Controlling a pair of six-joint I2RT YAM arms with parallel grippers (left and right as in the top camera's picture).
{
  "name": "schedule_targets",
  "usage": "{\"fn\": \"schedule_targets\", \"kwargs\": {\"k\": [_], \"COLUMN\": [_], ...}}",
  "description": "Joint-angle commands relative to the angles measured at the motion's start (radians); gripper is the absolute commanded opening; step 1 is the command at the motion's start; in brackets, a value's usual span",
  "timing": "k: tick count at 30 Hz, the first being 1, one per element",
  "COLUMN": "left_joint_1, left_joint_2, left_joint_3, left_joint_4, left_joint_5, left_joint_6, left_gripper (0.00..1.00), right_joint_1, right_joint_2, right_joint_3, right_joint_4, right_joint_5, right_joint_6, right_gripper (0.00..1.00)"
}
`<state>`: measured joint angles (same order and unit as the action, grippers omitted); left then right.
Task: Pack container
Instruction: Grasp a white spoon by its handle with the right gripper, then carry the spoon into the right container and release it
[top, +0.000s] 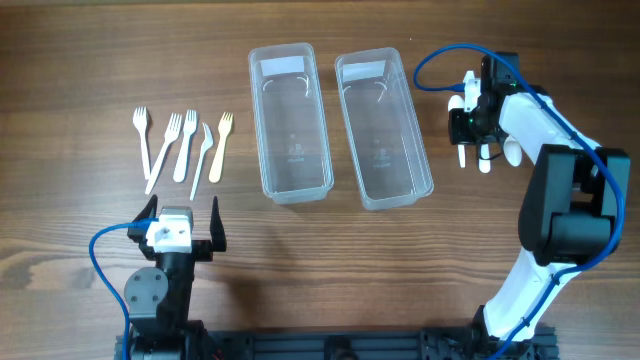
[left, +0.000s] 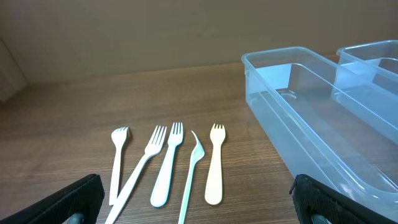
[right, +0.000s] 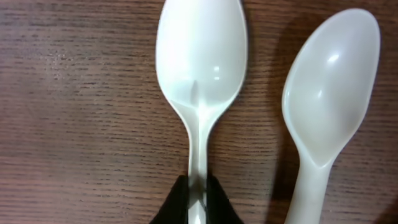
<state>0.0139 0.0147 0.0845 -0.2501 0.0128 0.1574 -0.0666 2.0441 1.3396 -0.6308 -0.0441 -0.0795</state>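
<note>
Your left claw (top: 184, 208) hangs wide open and empty over the near desk (top: 330, 270). Just beyond it lies a row of white forks (top: 185, 145), with two clear containers (top: 262, 130) to their right. The right wrist view shows your right claw (right: 198, 200) pinching a white spoon (right: 200, 62) by its handle, with a second spoon (right: 329, 93) beside it.

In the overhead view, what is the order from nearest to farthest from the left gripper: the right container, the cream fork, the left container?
From the left gripper:
1. The cream fork, just ahead of it, last on the right in the cutlery row.
2. The left container, further right.
3. The right container, beyond the left one.
</note>
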Motion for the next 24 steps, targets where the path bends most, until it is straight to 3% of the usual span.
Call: {"fn": "schedule_targets", "kwargs": {"k": [1,9,24], "left_joint_1": [-0.001,-0.001,-0.001], "left_joint_2": [-0.007,-0.007,-0.007], "left_joint_3": [-0.008,-0.008,-0.008], "left_joint_4": [0.003,0.003,0.003], "left_joint_5": [0.001,0.001,0.001], "left_joint_6": [0.019,0.019,0.019], "left_gripper": [1.0,1.0,1.0], "right_joint_1": [0.007,0.007,0.084], "right_joint_2": [0.06,-0.011,-0.417], "right_joint_3": [-0.01,0.05,0.069], "right_joint_4": [-0.007,-0.06,-0.129], "right_joint_5": [-0.016,-0.016,-0.085], "right_joint_6": [0.004,0.028,0.035], "right_gripper": [0.04,0.04,0.04]}}
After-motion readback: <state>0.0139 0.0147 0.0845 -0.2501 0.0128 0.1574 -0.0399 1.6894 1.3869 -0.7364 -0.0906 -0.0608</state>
